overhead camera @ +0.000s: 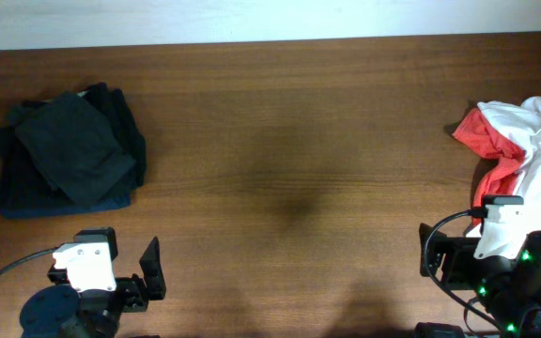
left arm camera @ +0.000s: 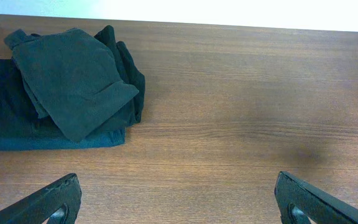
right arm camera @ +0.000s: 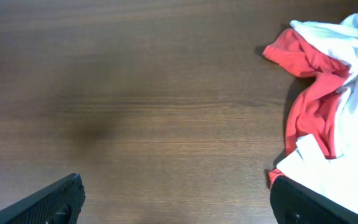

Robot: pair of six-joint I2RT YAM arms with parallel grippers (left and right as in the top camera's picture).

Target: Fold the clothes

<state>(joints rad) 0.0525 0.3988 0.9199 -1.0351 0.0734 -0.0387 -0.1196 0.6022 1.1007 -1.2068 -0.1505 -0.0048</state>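
A stack of folded dark clothes (overhead camera: 69,150) lies at the table's far left; it also shows in the left wrist view (left arm camera: 61,87). A crumpled white and red garment (overhead camera: 524,150) lies at the right edge, and in the right wrist view (right arm camera: 328,106). My left gripper (left arm camera: 178,199) is open and empty over bare wood near the front edge, right of the dark stack. My right gripper (right arm camera: 176,199) is open and empty, its right finger next to the garment's lower edge.
The brown wooden table (overhead camera: 299,141) spans the view, with a pale wall strip along the back. Both arm bases sit at the front corners, the left arm (overhead camera: 87,282) and the right arm (overhead camera: 505,272).
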